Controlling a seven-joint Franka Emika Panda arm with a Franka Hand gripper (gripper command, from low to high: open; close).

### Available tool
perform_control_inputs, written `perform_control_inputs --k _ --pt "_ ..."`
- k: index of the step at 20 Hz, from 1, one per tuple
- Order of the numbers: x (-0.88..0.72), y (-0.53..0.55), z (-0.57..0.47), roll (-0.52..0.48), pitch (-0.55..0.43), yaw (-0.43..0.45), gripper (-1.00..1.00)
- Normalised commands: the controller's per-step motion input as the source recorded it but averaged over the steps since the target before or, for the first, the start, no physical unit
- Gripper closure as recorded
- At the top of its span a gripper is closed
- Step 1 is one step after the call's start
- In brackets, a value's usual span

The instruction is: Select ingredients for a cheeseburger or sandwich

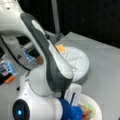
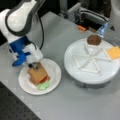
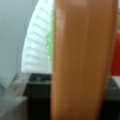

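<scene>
My gripper (image 2: 35, 66) is down over the small white plate (image 2: 53, 82), right at the top bread slice (image 2: 37, 73) of the sandwich (image 2: 40, 78). In the wrist view that tan bread slice (image 3: 83, 62) fills the space straight ahead of me, standing edge-on between my jaws, so I am grasping it; the dark pad of one finger (image 3: 37, 100) shows just beside its lower edge. Past the bread on one side I see green lettuce (image 3: 49, 42) and the ribbed rim of the plate (image 3: 35, 47), and on the other side a strip of red tomato (image 3: 115, 57).

In a front view the stack lies under and just below my fingers: the bread on top, the red tomato disc (image 2: 45, 79) peeking out beneath it, and the lettuce (image 2: 43, 85) spilling from the bottom edge. In a front view my own arm hides most of this, and only a bit of the plate (image 1: 96, 105) with green and red food shows beside my blue wrist.

Well apart from my hand, towards a front view's right, sits the large white round tray (image 2: 82, 72) with raised dividers. The brown round patty (image 2: 94, 39) rests at its far edge, and the orange cheese square (image 2: 114, 52) lies on its rim. The cheese (image 1: 60, 48) and tray (image 1: 80, 67) show in both front views.
</scene>
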Motion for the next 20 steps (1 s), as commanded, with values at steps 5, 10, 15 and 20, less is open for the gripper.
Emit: perform_control_inputs --k 5,10,15,20 --pt "0.25 -0.11 0.02 0.108 -0.01 0.146 -1.0" --pt "0.24 -0.18 0.03 0.082 -0.001 0.164 -1.0" --pt "0.24 -0.2 0.04 0.084 0.02 0.173 -1.0" --pt "0.21 -0.22 0.11 0.082 0.059 0.171 -1.0"
